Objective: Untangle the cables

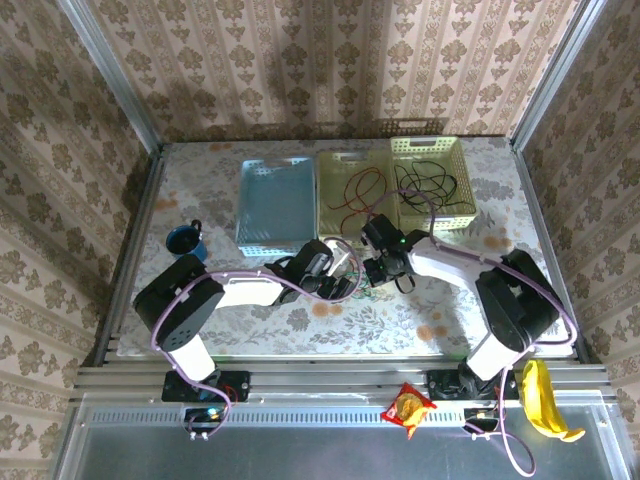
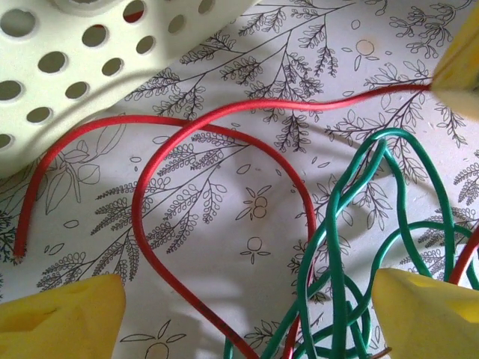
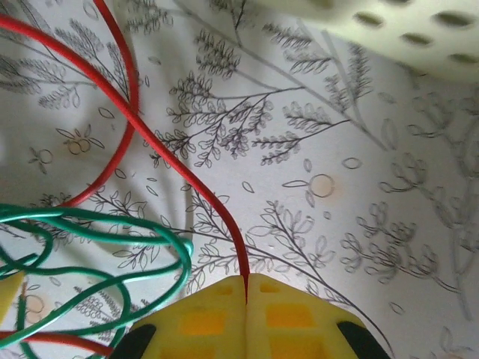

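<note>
While the red cable [image 3: 243, 262] runs straight into the right gripper [image 3: 246, 288], whose yellow pads are pressed together on it with no gap, the left gripper [image 2: 247, 313] hangs with its fingers spread wide and red and green cable between them. The knot sits near the middle of the table, just in front of the near edge of the middle tray [image 1: 322, 195]. There the red strand curves out in open arcs and dips into a bunch of green cable [image 2: 337, 254] loops beside the left gripper's right finger. The main risk, as I judge it, is that nothing pins the green bunch. A pull on the red one would probably drag the whole clump along and tighten the crossing instead of freeing it. The pinch is on a very thin strand, so a sharp tug could let it slide out. A sweeping red loop might also catch the tray's edge and shift the tray.
</note>
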### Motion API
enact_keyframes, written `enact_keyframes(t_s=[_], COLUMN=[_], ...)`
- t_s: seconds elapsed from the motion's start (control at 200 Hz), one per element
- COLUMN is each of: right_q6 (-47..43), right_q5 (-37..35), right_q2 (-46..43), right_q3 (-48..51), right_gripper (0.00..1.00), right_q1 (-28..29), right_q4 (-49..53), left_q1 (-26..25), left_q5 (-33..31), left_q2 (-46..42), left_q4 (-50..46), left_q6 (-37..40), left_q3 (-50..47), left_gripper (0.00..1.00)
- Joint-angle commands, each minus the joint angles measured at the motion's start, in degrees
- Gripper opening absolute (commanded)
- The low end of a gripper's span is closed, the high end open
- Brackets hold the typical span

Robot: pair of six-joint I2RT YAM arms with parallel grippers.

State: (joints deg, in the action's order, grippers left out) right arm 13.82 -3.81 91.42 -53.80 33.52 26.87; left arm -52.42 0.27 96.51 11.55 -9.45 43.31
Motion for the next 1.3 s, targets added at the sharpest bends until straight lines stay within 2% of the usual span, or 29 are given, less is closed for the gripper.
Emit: enact_keyframes(t_s=[0.0, 0.305, 0.555, 0.705, 0.915, 1.13, 1.295], right_q6=[1.18, 1.56, -0.04, 0.98, 1.55, 2.06, 1.07], right_q5=[-5.02, -17.8, -25.9, -25.98, -24.64, -21.72, -19.72], right_q2=[-5.51, -18.82, -28.14, -33.0, -37.16, -35.3, -30.68], right_q3=[0.37, -0.65, -3.91, -4.47, -5.52, -11.17, -17.51], right_gripper=[0.03, 0.0, 0.0, 0.0, 0.0, 0.01, 0.01], right_q1=[-0.16, -1.14, -7.86, -12.42, -14.59, -15.0, -15.3], right_q4=[-0.24, -1.87, -5.12, -8.93, -15.0, -22.51, -28.58], left_q1=[0.05, 0.04, 0.04, -0.1, -0.35, -0.44, -0.66], left_q5=[0.65, 1.22, 1.48, 1.48, 1.4, 1.13, 0.87], left_q2=[1.38, 2.36, 2.35, 2.54, 2.72, 2.54, 2.28], left_q4=[-2.09, -2.23, -1.58, -1.26, -0.76, -0.78, -0.7], left_q6=[-0.15, -0.35, -1.05, -1.53, -1.88, -1.92, -2.14], left_q3=[1.08, 0.65, -0.28, -0.85, -1.34, -1.39, -1.78], left_gripper=[0.86, 0.86, 0.86, 0.86, 0.86, 0.86, 0.86])
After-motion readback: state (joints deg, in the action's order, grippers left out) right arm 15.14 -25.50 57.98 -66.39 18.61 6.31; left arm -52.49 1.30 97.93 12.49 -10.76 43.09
